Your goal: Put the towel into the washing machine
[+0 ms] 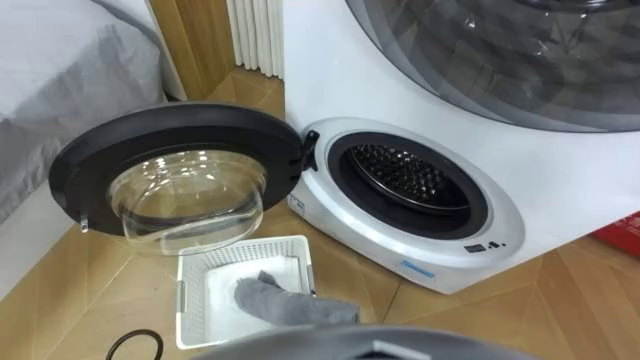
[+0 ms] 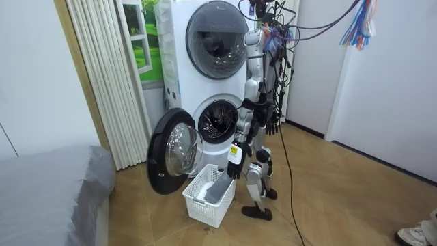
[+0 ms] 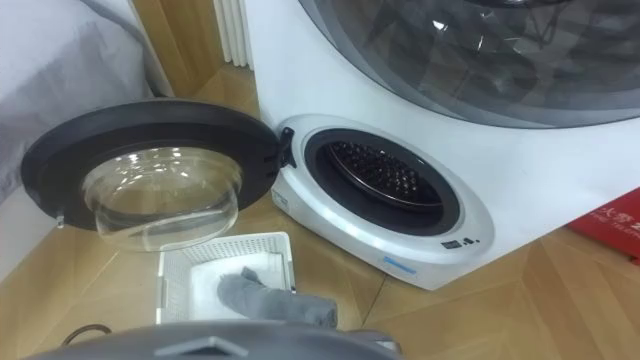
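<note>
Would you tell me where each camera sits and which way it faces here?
Left eye view: on the head, looking down at open door, drum, basket with towel; torso edge below.
Right eye view: beside it, same scene.
Room view: across the room, facing the washing machine; whole robot standing.
All share door, basket, towel.

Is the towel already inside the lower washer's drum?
No, the grey towel lies in the white basket on the floor before the open door, outside the drum.
</note>
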Tool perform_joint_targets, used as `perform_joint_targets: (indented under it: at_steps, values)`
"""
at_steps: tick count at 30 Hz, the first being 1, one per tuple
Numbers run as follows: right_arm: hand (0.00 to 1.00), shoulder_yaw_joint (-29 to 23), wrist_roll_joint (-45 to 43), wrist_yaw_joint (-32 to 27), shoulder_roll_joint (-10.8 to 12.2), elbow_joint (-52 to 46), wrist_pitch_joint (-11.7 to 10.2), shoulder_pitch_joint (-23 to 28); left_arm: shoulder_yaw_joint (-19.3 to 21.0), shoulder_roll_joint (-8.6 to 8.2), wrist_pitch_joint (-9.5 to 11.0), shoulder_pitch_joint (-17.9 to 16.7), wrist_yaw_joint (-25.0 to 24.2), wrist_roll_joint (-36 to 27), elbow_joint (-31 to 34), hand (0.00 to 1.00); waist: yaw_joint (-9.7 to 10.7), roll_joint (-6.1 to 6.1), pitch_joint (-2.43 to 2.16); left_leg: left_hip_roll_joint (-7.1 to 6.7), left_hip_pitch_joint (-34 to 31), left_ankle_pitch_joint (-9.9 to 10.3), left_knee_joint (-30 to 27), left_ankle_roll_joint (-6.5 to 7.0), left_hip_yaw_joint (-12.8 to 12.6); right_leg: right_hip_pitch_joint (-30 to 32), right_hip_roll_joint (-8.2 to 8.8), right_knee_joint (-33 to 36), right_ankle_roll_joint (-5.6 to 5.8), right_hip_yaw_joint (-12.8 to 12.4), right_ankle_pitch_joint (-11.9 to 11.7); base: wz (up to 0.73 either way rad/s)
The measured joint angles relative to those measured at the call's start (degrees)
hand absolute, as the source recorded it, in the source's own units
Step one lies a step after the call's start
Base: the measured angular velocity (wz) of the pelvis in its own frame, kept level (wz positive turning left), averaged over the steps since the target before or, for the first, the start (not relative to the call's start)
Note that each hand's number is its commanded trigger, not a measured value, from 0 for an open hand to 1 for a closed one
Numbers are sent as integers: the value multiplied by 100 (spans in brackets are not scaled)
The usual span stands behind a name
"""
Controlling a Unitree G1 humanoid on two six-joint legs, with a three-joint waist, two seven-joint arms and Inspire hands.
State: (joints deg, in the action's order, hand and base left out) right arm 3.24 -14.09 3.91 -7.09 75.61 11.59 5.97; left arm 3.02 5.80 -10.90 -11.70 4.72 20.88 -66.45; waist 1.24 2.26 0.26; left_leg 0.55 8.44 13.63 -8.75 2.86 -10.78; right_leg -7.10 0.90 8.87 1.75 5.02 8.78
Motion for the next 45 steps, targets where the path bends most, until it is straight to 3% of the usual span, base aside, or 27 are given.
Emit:
perform_joint_targets:
  at_steps: [12, 19, 21, 23, 27, 32, 35, 38, 45]
  values:
    - [0, 14, 14, -13, -2, -4, -42, -42, -145, -1, 17, 47, 126, 9, 1, 0, -10, -58, -15, 0, -52, 0, -2, 0, -18, 84, -1, 7, 0, -39, 0, 0]
    - [0, 4, 55, -76, -12, 1, -257, -223, -148, 29, 165, 379, 170, 402, 89, 0, 7, -120, -17, -6, -452, -5, -141, 4, 2, 407, 12, 40, -5, -24, -3, 2]
    - [0, 56, 38, -76, -49, 3, -302, -331, -146, 33, 257, 658, 271, 465, 143, 0, 5, -138, 7, -11, -668, -17, -219, 21, 29, 599, 31, 91, -11, 3, -7, 8]
    - [0, 140, 14, -74, -173, 5, -431, -482, -166, 32, 596, 1013, 477, 464, 250, 0, -14, -190, 48, -36, -942, -46, -315, 52, 29, 863, 75, 131, -25, 23, -16, 2]
    - [0, 243, 26, -95, -267, 93, -628, -807, -508, 90, 1006, 1699, 752, 436, 182, 0, 6, -239, 109, -42, -1470, -107, -438, 89, -6, 1511, 108, 444, -25, -23, -17, -8]
    - [0, 501, 162, -591, -230, 240, -1003, -1551, -1056, -109, 1547, 2529, 1083, 421, -454, 0, 13, -222, 176, -33, -2100, -149, -597, 102, -153, 2286, 110, 719, -48, -174, -31, -20]
    - [0, 807, 265, -697, -219, 282, -1109, -1819, -1224, -249, 1683, 2805, 1091, 446, -641, 0, 41, -247, 247, -9, -2478, -149, -773, 102, -104, 2647, 105, 867, -61, -181, -39, 1]
    - [0, 845, 431, -753, -210, 228, -1198, -1980, -1233, -254, 1723, 2977, 1109, 451, -756, 0, 134, -219, 332, 22, -2910, -148, -1008, 101, -72, 3055, 104, 1061, -65, -182, -37, 0]
    - [0, 1032, 754, -837, -190, 41, -1301, -2236, -1245, -223, 1775, 3504, 1262, 547, -776, 0, 201, -129, 415, 83, -3947, -145, -1605, 99, -85, 4105, 102, 1604, -101, -283, -51, -4]
